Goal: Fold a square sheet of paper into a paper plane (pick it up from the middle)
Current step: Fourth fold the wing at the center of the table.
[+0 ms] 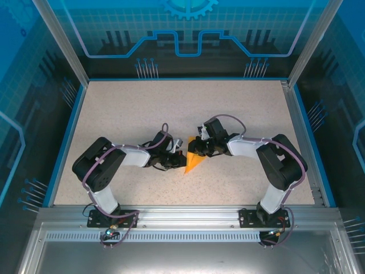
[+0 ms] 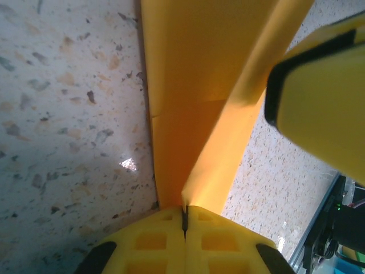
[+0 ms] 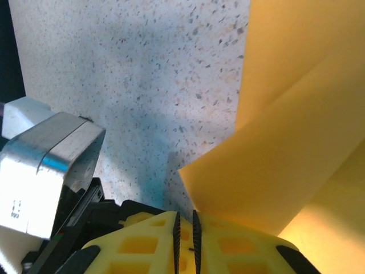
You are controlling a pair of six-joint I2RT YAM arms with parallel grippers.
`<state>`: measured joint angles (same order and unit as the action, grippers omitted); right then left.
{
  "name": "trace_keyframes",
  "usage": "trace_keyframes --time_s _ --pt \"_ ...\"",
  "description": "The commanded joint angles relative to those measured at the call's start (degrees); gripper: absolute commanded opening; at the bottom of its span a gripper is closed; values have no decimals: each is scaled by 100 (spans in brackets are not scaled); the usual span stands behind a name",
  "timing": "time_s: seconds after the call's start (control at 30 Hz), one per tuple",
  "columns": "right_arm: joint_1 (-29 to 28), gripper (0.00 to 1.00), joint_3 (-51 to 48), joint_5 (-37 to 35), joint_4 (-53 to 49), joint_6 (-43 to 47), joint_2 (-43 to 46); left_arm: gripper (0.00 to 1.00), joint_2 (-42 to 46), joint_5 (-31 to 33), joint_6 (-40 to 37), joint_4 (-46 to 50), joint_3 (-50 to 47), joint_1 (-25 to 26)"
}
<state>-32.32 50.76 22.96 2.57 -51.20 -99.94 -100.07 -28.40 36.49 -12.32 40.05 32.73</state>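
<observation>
The square sheet of paper (image 1: pixel 194 164) is orange-yellow and folded into a narrow pointed wedge. It lies mid-table between the two arms. My left gripper (image 1: pixel 182 162) comes at it from the left. In the left wrist view this gripper (image 2: pixel 184 220) is shut on the paper (image 2: pixel 188 85), where one flap rises from the flat layer. My right gripper (image 1: pixel 199 153) sits at the wedge's far end. Its pads (image 3: pixel 185 222) are shut down to a thin slit with nothing in it. The paper (image 3: pixel 285 160) lies across the outside of its right finger. That finger (image 2: pixel 319 97) hangs over the raised flap.
The speckled tabletop (image 1: pixel 131 114) is bare round the arms, inside a blue rim and a metal frame (image 1: pixel 171 214) at the near edge. The silver camera housing on the left wrist (image 3: pixel 45 165) is close beside my right gripper. The two wrists are almost touching.
</observation>
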Motion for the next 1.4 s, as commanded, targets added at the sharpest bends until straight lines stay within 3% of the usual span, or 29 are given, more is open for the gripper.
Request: trace_keyframes --time_s 0.0,1.37 --pt "47 16 174 -159 -109 40 -195 2 0 -173 -229 106 147 -54" --pt "286 17 311 -33 -298 319 -860 2 -129 -406 -134 63 -27 -50"
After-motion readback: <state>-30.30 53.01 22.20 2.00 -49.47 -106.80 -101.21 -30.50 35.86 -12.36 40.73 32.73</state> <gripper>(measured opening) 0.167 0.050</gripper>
